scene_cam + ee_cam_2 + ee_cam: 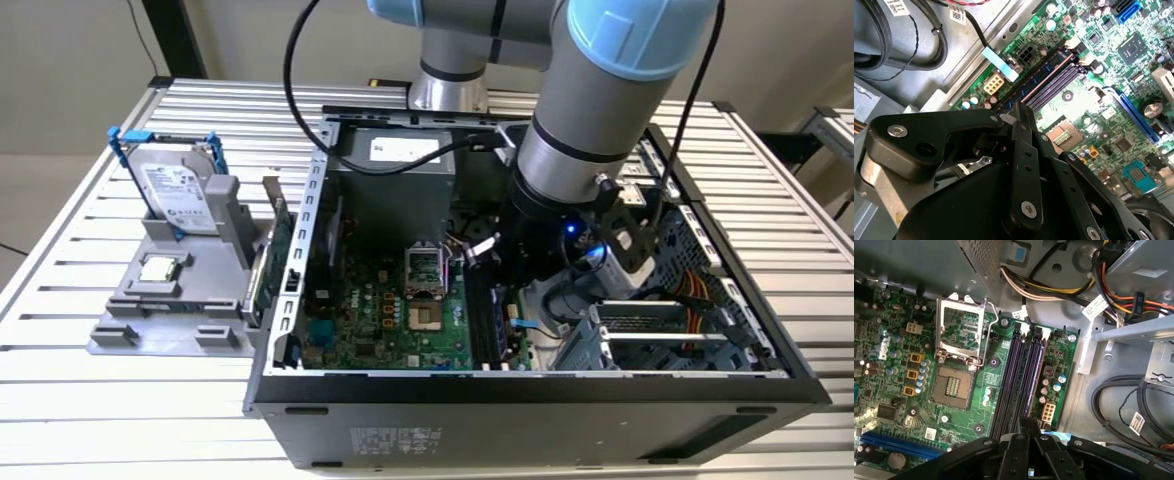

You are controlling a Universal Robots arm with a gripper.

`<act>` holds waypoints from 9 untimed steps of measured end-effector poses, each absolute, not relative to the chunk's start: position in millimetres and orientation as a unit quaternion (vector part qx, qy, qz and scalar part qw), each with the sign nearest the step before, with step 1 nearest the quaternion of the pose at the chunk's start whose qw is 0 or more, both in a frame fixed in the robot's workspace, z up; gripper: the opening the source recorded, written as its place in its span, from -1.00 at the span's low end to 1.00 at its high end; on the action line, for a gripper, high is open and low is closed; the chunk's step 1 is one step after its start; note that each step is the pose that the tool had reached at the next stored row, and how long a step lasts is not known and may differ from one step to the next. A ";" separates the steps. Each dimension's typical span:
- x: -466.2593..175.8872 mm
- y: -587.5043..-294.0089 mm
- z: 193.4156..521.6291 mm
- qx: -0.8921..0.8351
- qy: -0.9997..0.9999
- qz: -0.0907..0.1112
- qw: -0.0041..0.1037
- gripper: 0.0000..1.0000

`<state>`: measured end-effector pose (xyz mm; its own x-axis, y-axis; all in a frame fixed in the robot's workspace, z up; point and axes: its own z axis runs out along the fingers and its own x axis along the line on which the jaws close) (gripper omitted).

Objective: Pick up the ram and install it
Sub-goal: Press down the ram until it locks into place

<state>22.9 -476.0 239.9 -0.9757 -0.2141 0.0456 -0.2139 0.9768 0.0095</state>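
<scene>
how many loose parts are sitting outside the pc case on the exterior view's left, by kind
hard drive: 1
silver cpu chip: 1
green card with metal bracket: 1
total: 3

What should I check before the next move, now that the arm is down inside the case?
1. Position: ok. The gripper hangs just over the middle of the memory slots.
2. The ram held or already seated: cannot tell.
3. Cables: ok. The cable bundle lies past the far end of the slots, not across them.
4. CPU socket: ok. It sits beside the slots with its cover frame raised, apart from the gripper.
5. Arm clearance: cannot tell. In the exterior view, the arm reaches into the open case close to the drive bay.
</scene>
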 end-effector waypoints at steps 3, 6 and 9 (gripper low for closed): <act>22.9 -476.0 239.9 0.118 -0.993 -0.002 0.023 -1.00; 22.8 -476.0 239.9 0.128 -0.991 -0.002 0.023 -1.00; 22.9 -476.0 239.9 0.139 -0.990 -0.002 0.023 -1.00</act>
